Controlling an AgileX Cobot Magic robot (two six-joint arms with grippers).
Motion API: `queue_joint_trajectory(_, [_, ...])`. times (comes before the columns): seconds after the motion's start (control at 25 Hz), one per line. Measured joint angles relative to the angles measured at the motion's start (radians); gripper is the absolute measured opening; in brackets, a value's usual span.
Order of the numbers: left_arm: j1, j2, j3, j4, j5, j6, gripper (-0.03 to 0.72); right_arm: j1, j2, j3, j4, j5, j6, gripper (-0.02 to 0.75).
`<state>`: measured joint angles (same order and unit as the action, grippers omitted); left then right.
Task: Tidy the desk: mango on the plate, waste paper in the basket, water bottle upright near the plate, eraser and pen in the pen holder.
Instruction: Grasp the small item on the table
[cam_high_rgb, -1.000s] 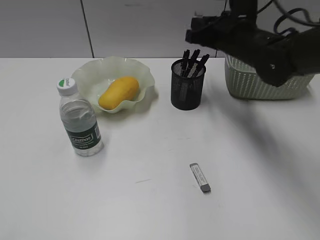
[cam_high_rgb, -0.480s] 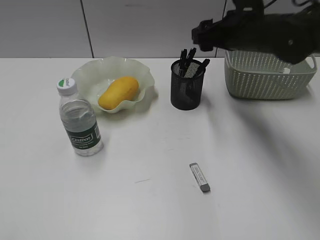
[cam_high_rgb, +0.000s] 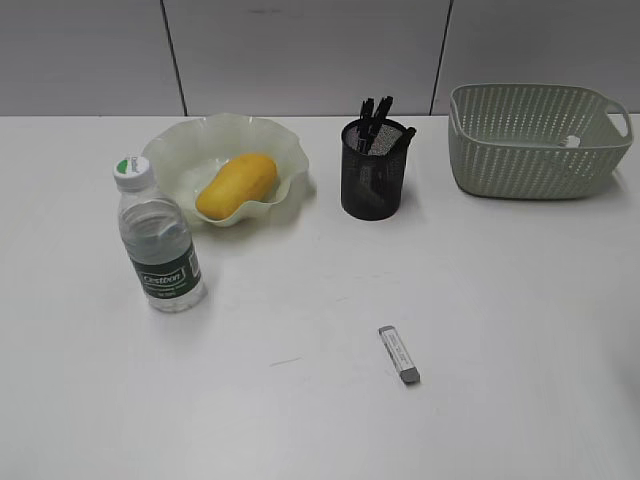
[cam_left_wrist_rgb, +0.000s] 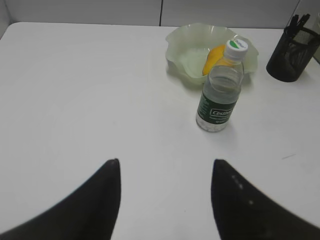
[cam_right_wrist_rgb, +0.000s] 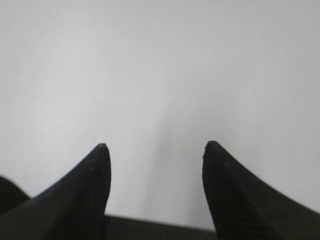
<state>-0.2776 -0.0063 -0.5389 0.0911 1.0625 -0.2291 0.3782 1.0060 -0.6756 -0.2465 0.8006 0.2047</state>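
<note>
The yellow mango (cam_high_rgb: 237, 185) lies in the wavy pale green plate (cam_high_rgb: 180, 148). The water bottle (cam_high_rgb: 157, 240) stands upright on the white desk (cam_high_rgb: 300, 420), in front of the plate; it also shows in the left wrist view (cam_left_wrist_rgb: 220, 90). The black mesh pen holder (cam_high_rgb: 375, 185) holds dark pens (cam_high_rgb: 376, 112). A grey-white eraser (cam_high_rgb: 399, 354) lies on the desk near the front middle. The green basket (cam_high_rgb: 535, 145) stands at the back right; something white shows inside it. My left gripper (cam_left_wrist_rgb: 165, 162) is open and empty. My right gripper (cam_right_wrist_rgb: 155, 146) is open and empty over bare desk. Neither arm shows in the exterior view.
A grey panelled wall runs behind the desk. In the left wrist view the plate (cam_left_wrist_rgb: 182, 42) and pen holder (cam_left_wrist_rgb: 290, 60) sit beyond the bottle. A dark edge shows at the bottom of the right wrist view.
The right arm, which hung over the pen holder and basket, has withdrawn to the right and left the exterior view. A pen in the holder has tipped lower to the right; the other objects have not moved.
</note>
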Motion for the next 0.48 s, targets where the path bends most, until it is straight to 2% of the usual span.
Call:
queue_joint_trajectory(0.2, [0.000, 0.052, 0.000, -0.039, -0.005, 0.054, 0.426, 0.000, -0.471, 0.122, 0.100, 0.223, -0.030, 0.466])
queue_joint_trajectory(0.4, [0.000, 0.248, -0.038, -0.169, -0.070, 0.255, 0.419, 0.000, -0.854, 0.157, 0.120, 0.241, -0.097, 0.465])
queue_joint_trajectory(0.48, [0.000, 0.360, -0.082, -0.226, -0.103, 0.331, 0.386, 0.000, -0.969, 0.158, 0.121, 0.241, -0.104, 0.465])
